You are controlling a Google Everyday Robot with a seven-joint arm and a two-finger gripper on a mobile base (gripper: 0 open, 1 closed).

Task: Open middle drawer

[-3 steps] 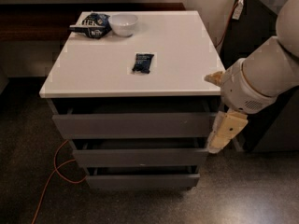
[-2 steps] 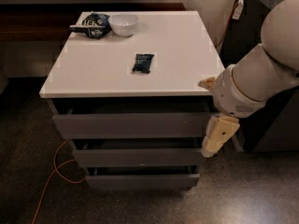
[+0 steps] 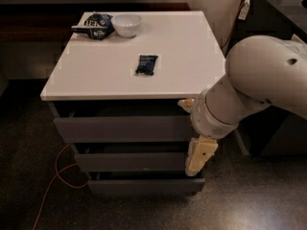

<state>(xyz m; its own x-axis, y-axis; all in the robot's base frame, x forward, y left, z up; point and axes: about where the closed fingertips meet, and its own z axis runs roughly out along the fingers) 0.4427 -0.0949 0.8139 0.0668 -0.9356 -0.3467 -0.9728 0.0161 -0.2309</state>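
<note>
The middle drawer is a dark grey flat front without a handle, second of three stacked under the white cabinet top. A dark gap shows above its top edge. My cream-coloured gripper hangs from the big white arm and points downward. It sits in front of the right end of the middle drawer, covering that corner. Whether it touches the front is not visible.
The top drawer and the bottom drawer flank the middle one. On the cabinet top lie a small dark packet, a white bowl and a chip bag. An orange cable runs over the floor at left. Dark furniture stands to the right.
The arm has swung left, carrying the gripper from beside the cabinet's right edge to the front of the drawers' right end. The drawers have not moved.
</note>
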